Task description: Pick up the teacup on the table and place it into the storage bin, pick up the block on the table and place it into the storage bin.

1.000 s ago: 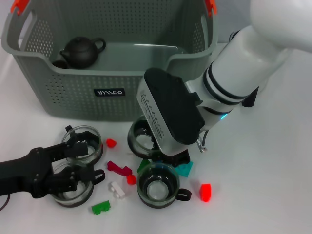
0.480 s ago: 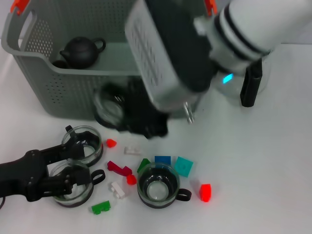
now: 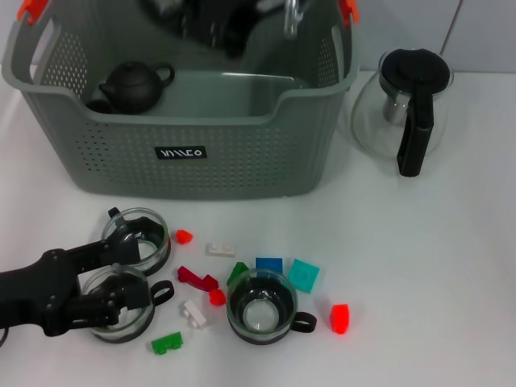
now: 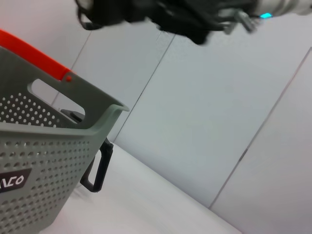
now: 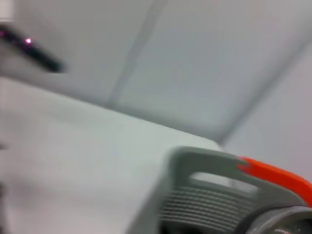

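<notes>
Black and blurred, the right gripper (image 3: 214,24) is hanging over the storage bin (image 3: 185,149) at the white table's (image 3: 419,266) far edge, seemingly gripping a glass teacup (image 3: 165,8). Left gripper (image 3: 121,278) is straddling two teacups near-left; fingers spread. Blocks (image 3: 282,270) are lying scattered nearby.
</notes>
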You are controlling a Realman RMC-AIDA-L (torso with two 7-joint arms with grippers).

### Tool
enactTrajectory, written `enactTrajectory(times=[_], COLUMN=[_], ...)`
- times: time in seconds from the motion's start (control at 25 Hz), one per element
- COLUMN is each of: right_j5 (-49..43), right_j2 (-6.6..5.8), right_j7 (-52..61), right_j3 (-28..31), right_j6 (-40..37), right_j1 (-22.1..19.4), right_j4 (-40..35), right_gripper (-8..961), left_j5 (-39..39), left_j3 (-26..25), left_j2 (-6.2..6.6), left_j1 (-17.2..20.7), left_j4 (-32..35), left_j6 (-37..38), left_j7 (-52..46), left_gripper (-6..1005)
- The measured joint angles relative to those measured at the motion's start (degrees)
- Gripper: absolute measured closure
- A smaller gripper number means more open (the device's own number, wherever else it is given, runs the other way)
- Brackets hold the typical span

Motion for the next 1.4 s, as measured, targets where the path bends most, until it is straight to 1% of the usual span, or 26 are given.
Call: enactTrajectory(times=[0.12,0.28,0.56,0.64,0.76,0.88,1.0,1.2,1.4], right_j5=[-1.70,-3.71,-8.49,-9.55,-10.61,-11.01,-11.11,-11.22,-11.32], right_j2=[-0.23,-0.83,-1.62,-1.55,-1.07,-0.84,-0.75,-0.72,-0.85], right_j7=[0.68,1.80,7.80,8.58,8.56,8.32,8.80,10.44,11.15], right_j3=[4.19,7.09,7.65,7.44,7.22,7.21,7.28,7.14,7.12], right_j6=[4.70,10.18,16.84,18.76,21.82,24.16,25.11,25.44,25.47], right_j1=[2.47,5.77,10.47,11.07,11.60,11.86,11.87,11.83,11.69], right_j4=[7.63,17.51,30.17,33.03,36.75,39.69,41.12,41.92,42.00], right_gripper=[898,897,897,898,898,898,898,897,867], left_j5=[0.00,0.09,0.09,0.09,0.09,0.09,0.09,0.10,0.19], left_j3=[0.20,0.48,0.52,0.61,0.97,1.03,1.08,1.12,1.12], left_j2=[-0.01,-0.02,-0.02,-0.02,-0.02,-0.02,-0.04,-0.19,-0.40], left_j1=[-0.21,-0.48,-0.50,-0.49,-0.50,-0.55,-0.56,-0.58,-0.58], left_j4=[0.11,0.06,-0.45,-0.32,-0.26,-0.23,-0.13,-0.07,0.01], left_j6=[-0.14,-0.21,-0.27,-0.32,-0.34,-0.36,-0.38,-0.48,-0.53], left_j7=[0.29,0.73,1.19,1.45,1.51,1.53,1.54,1.62,2.06], left_gripper=[124,124,125,125,125,125,124,124,125])
